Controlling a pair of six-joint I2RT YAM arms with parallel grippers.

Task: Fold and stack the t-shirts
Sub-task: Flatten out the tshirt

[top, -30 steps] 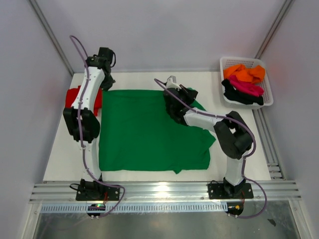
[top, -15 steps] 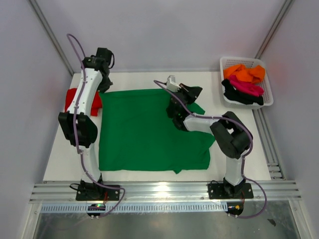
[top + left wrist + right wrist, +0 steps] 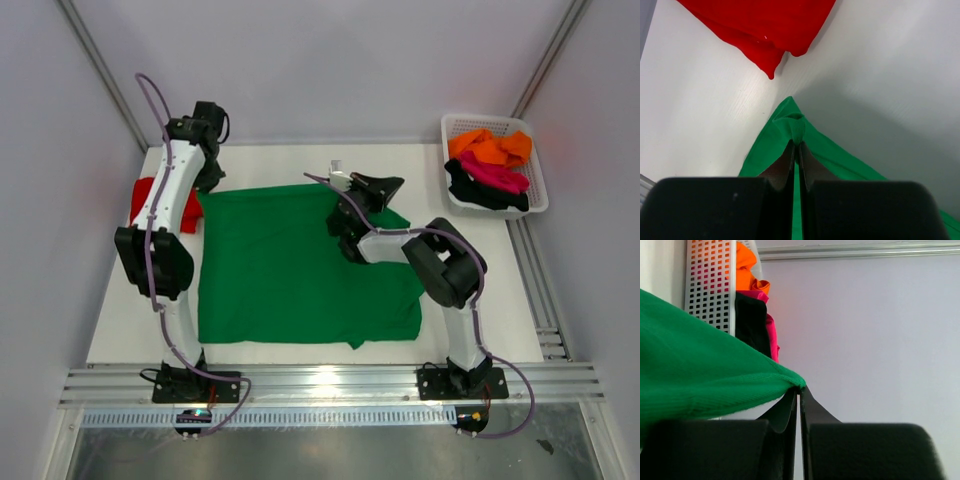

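The bright green t-shirt [image 3: 290,265] lies spread flat in the middle of the table. My left gripper [image 3: 207,186] is shut on its far left corner [image 3: 792,122], high over the table. My right gripper [image 3: 393,184] is shut on the shirt's far right edge [image 3: 715,375] and holds that part lifted. The red t-shirt [image 3: 150,200] lies folded at the far left, just beyond the green corner in the left wrist view [image 3: 760,25]. Orange [image 3: 490,147], magenta [image 3: 497,176] and black [image 3: 478,192] shirts lie in the basket.
The white mesh basket [image 3: 448,125] stands at the back right; it also shows in the right wrist view [image 3: 710,285]. Metal rails run along the right side [image 3: 535,290] and the near edge [image 3: 330,382]. Grey walls enclose the table.
My right gripper has turned and lifted towards the back with the green cloth in it. My left arm has shifted slightly left, still holding the far left corner.
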